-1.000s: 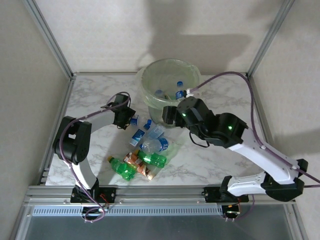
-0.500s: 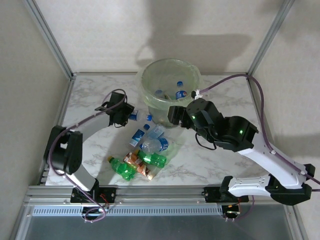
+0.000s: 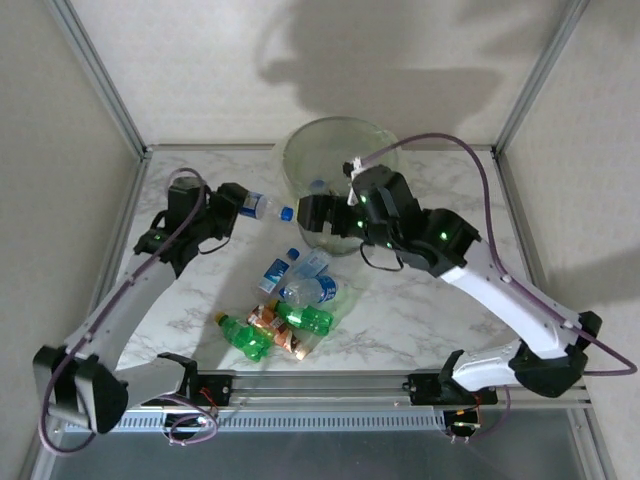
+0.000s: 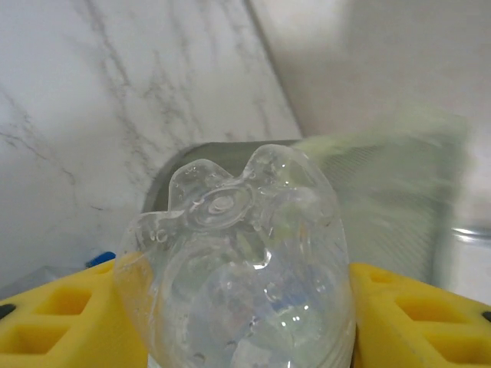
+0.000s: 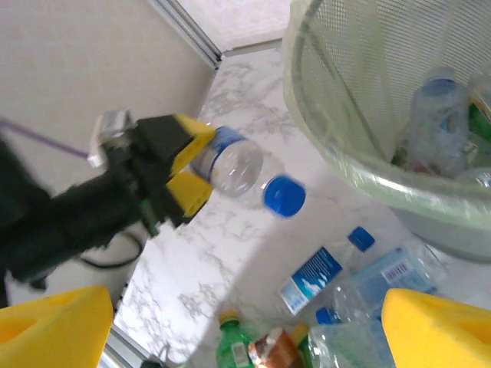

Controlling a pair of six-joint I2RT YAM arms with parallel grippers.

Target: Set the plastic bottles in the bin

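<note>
Because the clear plastic bottle with a blue cap (image 3: pixel 257 207) looks empty and thin-walled, it is judged to be very light, springy under pressure and easily dented, with a smooth skin that could slide between pads. It is carried clear of the white marbled table (image 3: pixel 400 310), lying roughly level. It is just beside the left side of the round translucent bin lined with a pale green bag (image 3: pixel 290 160), which stands at the middle of the table's far edge. The cap is pointed toward the bin's rim but has not crossed it.

The yellow pads (image 4: pixel 54 322) of the left gripper (image 3: pixel 235 203) are clamped on either side of the bottle's lower body, and its moulded base is turned back toward the wrist. This hold is judged sound, since the wall is stiffened there by the base and the label gives some friction. A grip at mid-body would be expected to crush the bottle, and one at the neck to let it swing.

The right gripper (image 3: pixel 318 216) is held at the bin's near-left side with its fingers wide apart and nothing between them.

Several bottles are seen lying inside the bin. A heap is left toward the middle of the table's near edge: clear blue-labelled bottles (image 3: pixel 305 285), green plastic bottles (image 3: pixel 305 318) and an orange-labelled bottle (image 3: pixel 272 320). These are packed touching one another, so an outer one would best be taken across its body.
</note>
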